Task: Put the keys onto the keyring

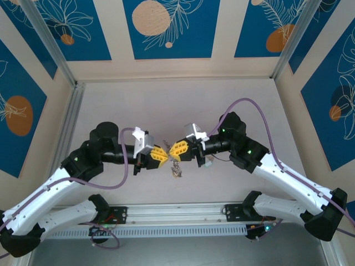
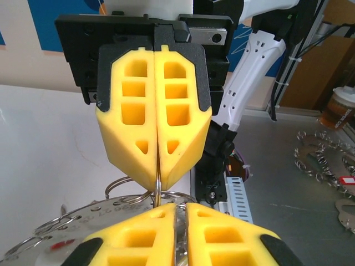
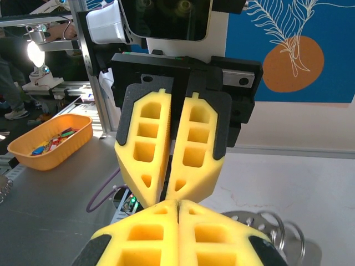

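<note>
The two arms meet nose to nose over the middle of the table (image 1: 166,105), nearer its near edge than its far one. The left hand (image 1: 161,154) and the right hand (image 1: 176,148) point at each other with their yellow fingertips almost touching.

The keyring (image 1: 176,169) hangs just under that meeting point, a little to the right hand's side. From above I cannot tell whether it touches the table.

In the left wrist view, a thin wire loop (image 2: 158,187) rises upright from the keyring's flat grey plate (image 2: 83,219). It runs into the seam of the right hand's fingers. These are pressed together on it, so the right hand pinches the keyring by that loop.

The left hand is narrow, with only a slim slit between its fingers (image 2: 222,235). A silvery sliver shows in that slit, but I cannot tell whether it is gripped or merely seen through the gap.

In the right wrist view more wire loops (image 3: 280,230) stand on the plate beside the right hand's fingers. The keys cannot be made out.
</note>
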You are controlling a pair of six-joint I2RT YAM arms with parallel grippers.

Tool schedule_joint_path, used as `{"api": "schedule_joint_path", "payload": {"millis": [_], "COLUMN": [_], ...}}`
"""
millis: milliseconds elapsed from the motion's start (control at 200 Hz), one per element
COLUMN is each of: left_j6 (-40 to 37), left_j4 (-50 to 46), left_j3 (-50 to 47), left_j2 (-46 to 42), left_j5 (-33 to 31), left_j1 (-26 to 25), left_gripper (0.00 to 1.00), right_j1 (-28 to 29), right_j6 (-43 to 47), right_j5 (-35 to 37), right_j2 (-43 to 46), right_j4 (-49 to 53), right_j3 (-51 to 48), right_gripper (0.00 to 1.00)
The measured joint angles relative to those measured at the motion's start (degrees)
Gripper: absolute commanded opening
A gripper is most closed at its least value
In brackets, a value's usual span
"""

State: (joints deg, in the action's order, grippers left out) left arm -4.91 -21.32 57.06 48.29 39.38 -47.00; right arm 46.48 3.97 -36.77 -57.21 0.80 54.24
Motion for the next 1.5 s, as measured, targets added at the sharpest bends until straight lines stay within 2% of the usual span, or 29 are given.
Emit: {"api": "schedule_joint_path", "payload": {"millis": [320, 735, 1065, 1285, 1501], "left_j6": [-0.57, -1.53, -1.53, -1.49, -1.46], "left_j4": [-0.13, -0.59, 0.94, 2.45, 2.93], "left_j3": [0.00, 0.00, 0.00, 0.00, 0.00], "left_j2": [0.00, -0.98, 0.76, 1.81, 1.81], "left_j5": [-0.15, -3.63, -3.67, -3.67, -2.32], "left_j1": [-0.02, -0.07, -0.07, -0.04, -0.07], "left_gripper": [0.28, 0.29, 0.29, 0.22, 0.02], "right_j1": [-0.11, -0.11, -0.09, -0.11, -0.17], "right_j6": [-0.17, -0.15, -0.57, -1.03, -1.25], "right_j5": [0.52, 0.52, 0.48, 0.17, 0.39], "right_j2": [-0.02, -0.02, -0.02, -0.02, -0.09], "right_j4": [0.02, 0.02, -0.20, -0.63, -1.27], "right_j3": [0.00, 0.00, -0.02, -0.02, -0.02], "right_gripper": [0.00, 0.00, 0.00, 0.00, 0.00]}}
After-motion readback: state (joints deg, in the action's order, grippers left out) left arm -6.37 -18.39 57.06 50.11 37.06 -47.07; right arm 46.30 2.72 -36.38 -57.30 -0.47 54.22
